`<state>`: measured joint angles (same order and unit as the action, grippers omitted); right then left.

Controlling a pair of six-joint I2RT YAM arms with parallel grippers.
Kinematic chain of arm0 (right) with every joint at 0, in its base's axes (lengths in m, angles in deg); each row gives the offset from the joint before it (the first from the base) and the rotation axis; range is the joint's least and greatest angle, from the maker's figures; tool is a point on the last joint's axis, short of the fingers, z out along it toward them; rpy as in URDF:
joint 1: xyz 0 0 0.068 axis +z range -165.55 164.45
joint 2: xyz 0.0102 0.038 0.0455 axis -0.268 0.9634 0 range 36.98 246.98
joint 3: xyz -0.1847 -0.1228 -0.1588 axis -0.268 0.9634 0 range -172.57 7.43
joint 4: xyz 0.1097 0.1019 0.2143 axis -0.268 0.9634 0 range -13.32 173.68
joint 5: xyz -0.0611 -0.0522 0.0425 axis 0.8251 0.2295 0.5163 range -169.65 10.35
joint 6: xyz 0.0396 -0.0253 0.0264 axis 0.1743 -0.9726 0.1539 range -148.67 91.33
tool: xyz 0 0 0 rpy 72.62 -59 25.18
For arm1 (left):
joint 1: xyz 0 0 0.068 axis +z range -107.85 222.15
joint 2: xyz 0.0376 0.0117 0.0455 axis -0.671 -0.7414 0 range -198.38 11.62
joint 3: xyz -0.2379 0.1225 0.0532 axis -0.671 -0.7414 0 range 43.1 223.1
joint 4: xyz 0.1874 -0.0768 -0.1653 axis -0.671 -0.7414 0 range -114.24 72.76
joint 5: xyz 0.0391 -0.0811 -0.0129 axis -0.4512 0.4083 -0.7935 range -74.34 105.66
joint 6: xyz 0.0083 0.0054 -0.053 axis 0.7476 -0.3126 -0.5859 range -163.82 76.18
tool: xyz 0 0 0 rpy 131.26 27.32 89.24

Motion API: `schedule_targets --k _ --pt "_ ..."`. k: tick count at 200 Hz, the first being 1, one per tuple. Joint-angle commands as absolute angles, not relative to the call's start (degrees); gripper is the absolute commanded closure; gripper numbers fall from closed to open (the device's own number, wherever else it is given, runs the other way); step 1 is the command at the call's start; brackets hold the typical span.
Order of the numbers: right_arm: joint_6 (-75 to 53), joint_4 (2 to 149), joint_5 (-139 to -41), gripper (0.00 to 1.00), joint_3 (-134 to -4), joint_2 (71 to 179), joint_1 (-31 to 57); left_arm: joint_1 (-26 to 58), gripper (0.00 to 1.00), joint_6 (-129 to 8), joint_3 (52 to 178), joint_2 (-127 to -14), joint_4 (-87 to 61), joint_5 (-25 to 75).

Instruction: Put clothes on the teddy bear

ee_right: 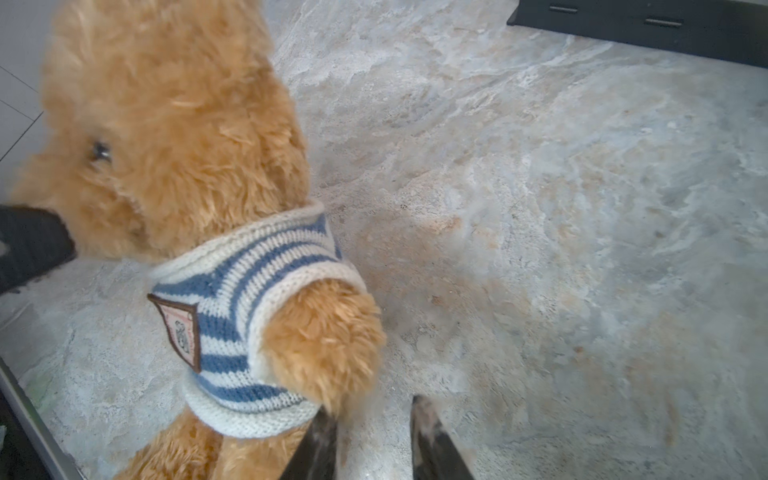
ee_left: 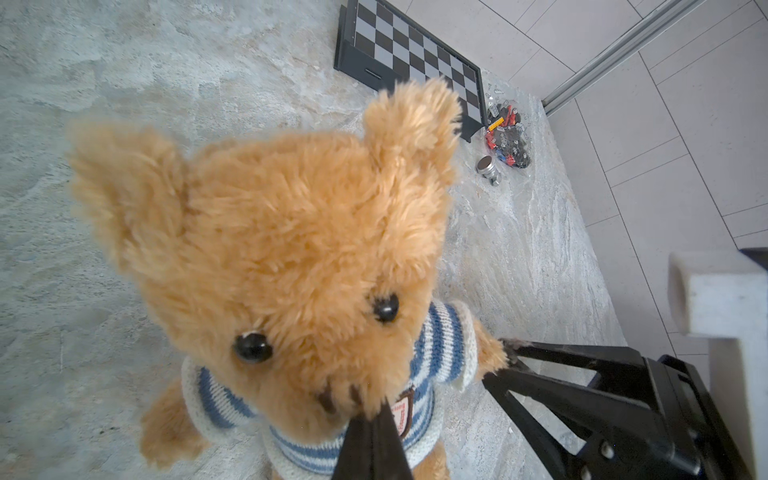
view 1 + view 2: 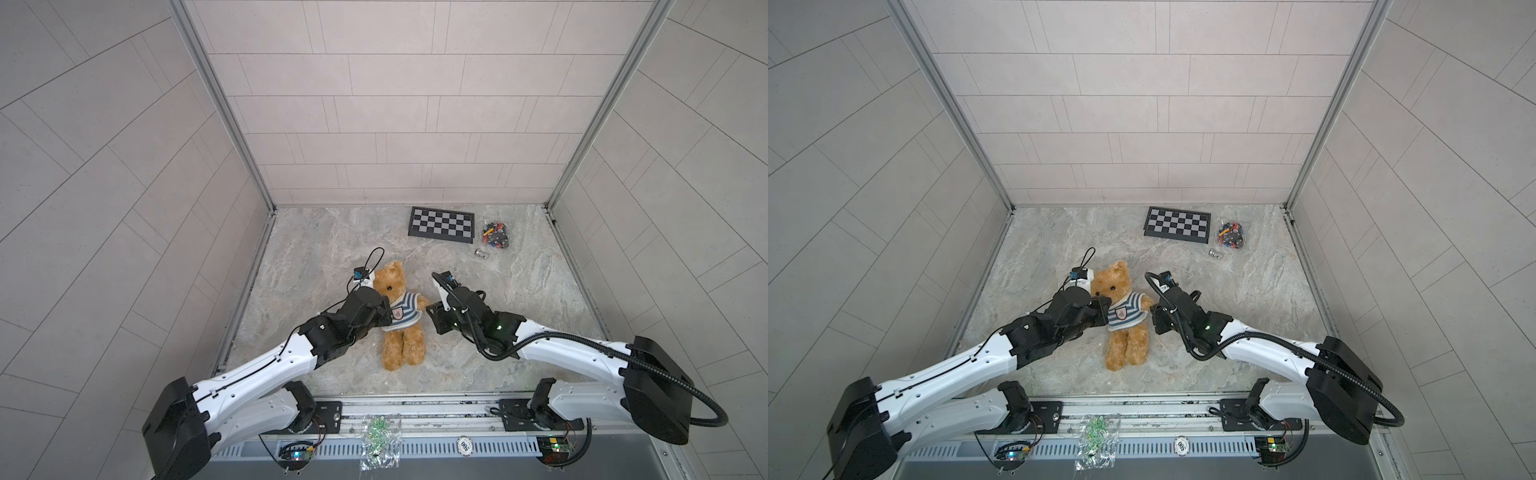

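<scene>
Bear (image 3: 397, 291): on table (image 3: 332, 232), between left gripper (image 2: 376, 419) and right gripper (image 1: 374, 409).
Sweater (image 3: 402, 316): on bear's trunk.
Left gripper: tips at bear's snout, above sweater's chest.
Right gripper: just beside bear's arm, paw touching one finger (image 1: 320, 440).
Chessboard (image 3: 441, 225): well beyond right gripper, by back wall (image 3: 395, 166).
Bag (image 3: 495, 235): just beside chessboard, farther from left gripper.
Metal piece (image 3: 481, 252): near bag, on the grippers' side.

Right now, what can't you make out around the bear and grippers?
- Tips of the left gripper: buried in the muzzle fur of the teddy bear, left wrist view; what they pinch is unclear.
- Text on the badge: blurred, right wrist view; too small in both top views.
- Back of the sweater: behind the teddy bear's body, every view.
</scene>
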<state>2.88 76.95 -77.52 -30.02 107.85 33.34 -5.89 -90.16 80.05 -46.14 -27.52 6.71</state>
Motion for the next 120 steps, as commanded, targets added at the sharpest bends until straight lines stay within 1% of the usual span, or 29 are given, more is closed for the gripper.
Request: schedule_targets --k 1,26,42,82,120 --pt "2.7 78.7 -77.1 0.67 -31.7 105.6 33.3 -6.1 1.00 -90.0 79.6 -45.0 -27.7 5.5" --pt "1.7 79.6 -77.7 0.61 -35.2 103.9 34.2 -6.2 1.00 -90.0 79.6 -45.0 -27.7 5.5" --pt "0.9 79.3 -78.0 0.58 -37.7 104.6 34.2 -6.1 1.00 -90.0 79.5 -45.0 -27.5 5.5" --pt "-1.9 79.6 -78.6 0.53 -43.3 112.2 34.2 -6.2 1.00 -90.2 79.3 -45.2 -27.1 5.7" --pt "-3.2 79.7 -77.8 0.52 -44.0 117.9 34.2 -6.2 1.00 -90.1 79.4 -45.0 -27.2 5.4"
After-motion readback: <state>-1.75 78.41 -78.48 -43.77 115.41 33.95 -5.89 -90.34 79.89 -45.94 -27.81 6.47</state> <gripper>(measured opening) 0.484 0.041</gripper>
